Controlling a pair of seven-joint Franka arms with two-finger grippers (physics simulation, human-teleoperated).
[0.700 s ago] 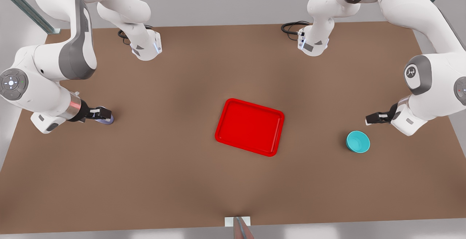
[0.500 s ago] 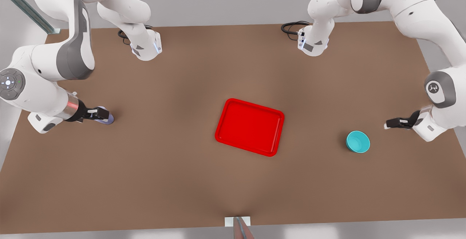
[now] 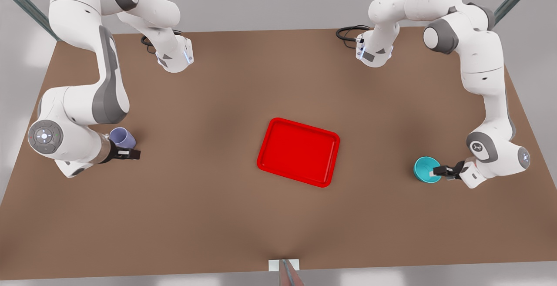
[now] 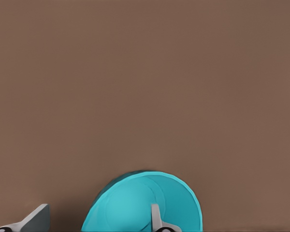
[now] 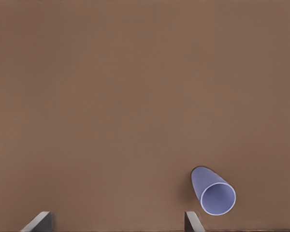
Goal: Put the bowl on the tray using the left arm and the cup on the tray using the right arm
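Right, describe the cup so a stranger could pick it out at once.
Start at the red tray in the middle of the brown table and look far toward the front view's left. Beside the right gripper stands the cup: lavender, tapered, handleless, narrower and taller than the teal bowl at the opposite end.

We've got the red tray mid-table, bare; our teal bowl upright towards the front view's right, our lavender cup upright far left.

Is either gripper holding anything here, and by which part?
Nothing held. The left gripper straddles the bowl rim, jaws open; the right gripper, open, sits beside the cup.
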